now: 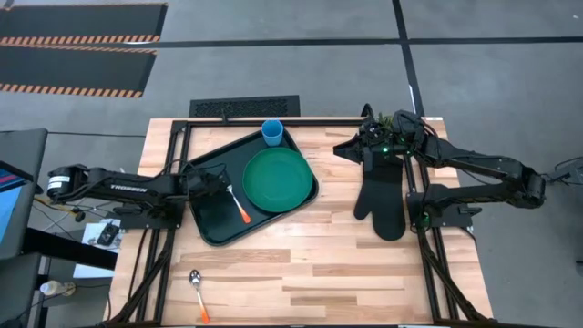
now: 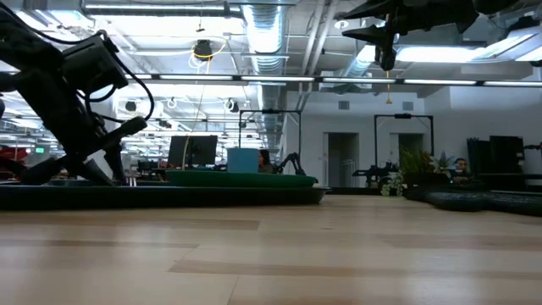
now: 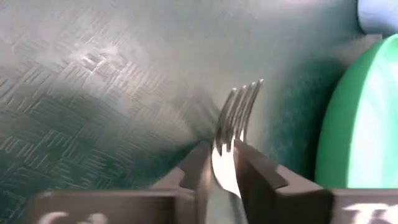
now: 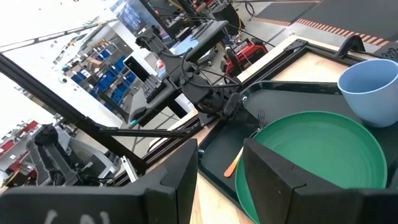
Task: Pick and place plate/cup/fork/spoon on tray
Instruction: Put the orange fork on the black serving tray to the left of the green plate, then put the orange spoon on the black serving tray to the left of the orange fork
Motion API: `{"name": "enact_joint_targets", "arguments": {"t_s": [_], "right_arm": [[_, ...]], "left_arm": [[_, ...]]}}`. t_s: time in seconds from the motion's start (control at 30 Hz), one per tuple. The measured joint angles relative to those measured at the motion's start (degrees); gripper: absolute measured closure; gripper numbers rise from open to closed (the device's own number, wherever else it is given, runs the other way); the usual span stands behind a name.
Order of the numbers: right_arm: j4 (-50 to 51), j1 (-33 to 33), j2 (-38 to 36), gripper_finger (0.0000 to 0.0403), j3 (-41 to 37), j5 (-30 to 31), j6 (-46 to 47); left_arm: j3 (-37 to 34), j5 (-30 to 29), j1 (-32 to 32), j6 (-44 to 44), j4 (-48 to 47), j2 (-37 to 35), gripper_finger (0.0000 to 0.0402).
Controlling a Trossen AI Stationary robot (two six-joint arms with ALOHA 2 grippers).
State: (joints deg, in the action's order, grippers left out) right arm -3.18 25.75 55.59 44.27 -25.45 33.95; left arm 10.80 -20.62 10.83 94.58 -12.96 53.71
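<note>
silver-tined fork (image 3: 239,112), orange handle, on tray (image 1: 208,223)

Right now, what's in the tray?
The tray holds the plate, the cup at its far corner, and the fork, tines between the left hand fingers. Under the plate: hidden.

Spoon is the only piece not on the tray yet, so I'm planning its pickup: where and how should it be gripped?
Grip the spoon across its slim handle's middle, coming straight down. It lies flat on bare table near the left end effector, bowl toward the tray.
</note>
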Motion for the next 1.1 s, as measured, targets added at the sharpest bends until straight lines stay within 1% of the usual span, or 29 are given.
{"name": "enact_joint_targets", "arguments": {"t_s": [0.17, 0.27, 0.33, 0.4, 0.5, 0.6, 0.67, 0.73, 0.8, 0.87, 1.0, 1.03, 1.1], "right_arm": [[-0.02, 0.00, -0.01, 0.0249, 0.00, 0.00, -0.06], [-0.01, 0.00, 0.00, 0.0249, 0.00, 0.00, -0.17], [0.00, 0.00, 0.00, 0.0249, 0.00, 0.00, -0.15], [0.00, 0.00, 0.01, 0.0249, 0.00, 0.00, -0.15], [0.00, 0.00, -0.01, 0.0249, 0.00, 0.00, -0.17], [0.10, 0.00, 0.00, 0.0249, 0.00, 0.00, -0.15], [0.35, 0.00, -0.01, 0.0249, 0.00, 0.00, -0.15], [0.33, 0.00, -0.01, 0.0249, 0.00, 0.00, -0.15], [0.35, 0.00, -0.01, 0.0249, 0.00, -0.02, -0.15], [0.35, 0.00, -0.01, 0.0249, 0.00, 0.00, -0.38], [1.00, -0.28, 0.01, 0.0249, 0.00, 0.00, -0.92], [1.22, -0.26, 0.01, 0.0249, 0.00, 0.00, -1.05], [1.46, -0.26, 0.01, 0.0249, 0.00, 0.00, -1.11]], "left_arm": [[1.57, -0.81, 0.07, 0.47, -0.34, -0.02, 0.0282], [2.88, -0.59, 0.07, 0.41, -0.12, -0.04, 0.0261], [4.61, 1.07, 0.07, -1.72, -0.08, -0.07, 0.0253], [7.15, 4.06, 0.07, -6.15, -1.31, -0.72, 0.0249], [12.20, 6.68, -0.56, -8.64, -9.23, -0.87, 0.0250], [18.55, 8.20, -3.50, -6.72, -21.04, -1.25, 0.0254], [22.29, 8.94, -7.46, -3.75, -26.93, -1.09, 0.0257], [25.38, 9.60, -12.86, 0.89, -30.92, -1.09, 0.0260], [27.61, 9.55, -19.81, 6.82, -31.20, -1.14, 0.0262], [28.30, 8.93, -27.32, 14.24, -31.41, -0.83, 0.0262], [29.07, 7.94, -42.42, 30.91, -31.33, 4.16, 0.0262], [29.42, 8.41, -45.67, 34.41, -30.81, 6.34, 0.0263], [30.70, 11.30, -50.78, 39.72, -30.04, 11.02, 0.0264]]}}
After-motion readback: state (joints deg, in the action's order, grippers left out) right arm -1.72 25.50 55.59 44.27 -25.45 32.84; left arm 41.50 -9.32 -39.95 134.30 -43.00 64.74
